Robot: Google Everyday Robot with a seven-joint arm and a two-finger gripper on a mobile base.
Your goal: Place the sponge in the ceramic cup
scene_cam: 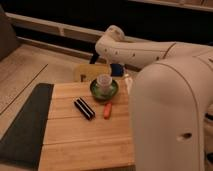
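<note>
Find the sponge (117, 70) as a small bit of blue peeking out from under the white arm (140, 50), a little behind the ceramic cup (103, 81) and to its right in the view, close by but not inside. Looks lifted off the wooden table (85, 135) rather than lying on it, though hard to be sure with so much hidden. Cannot tell which way its long side points. Look for the gripper (120, 65) tucked under the arm right at that blue bit; cannot tell whether gripping the sponge or loose around it. See the cup standing up straight in the middle of the green dish (94, 92), mouth open to the top, with nothing seen poking out. Getting the sponge in likely means a short trip forward and to the left in the view, then straight down. Needs good aim for such a narrow mouth, or risks tipping the cup or shoving the dish. Notice the back edge of the table just behind the dish, with a yellow thing (85, 72) past it; easy to lose a dropped sponge over that edge. Nearer the front, see the orange piece (107, 110) and the black bar (84, 108) lying flat, apart from the cup and not in the way. Bare wood in front of them, and a dark mat (25, 125) along the left side
</note>
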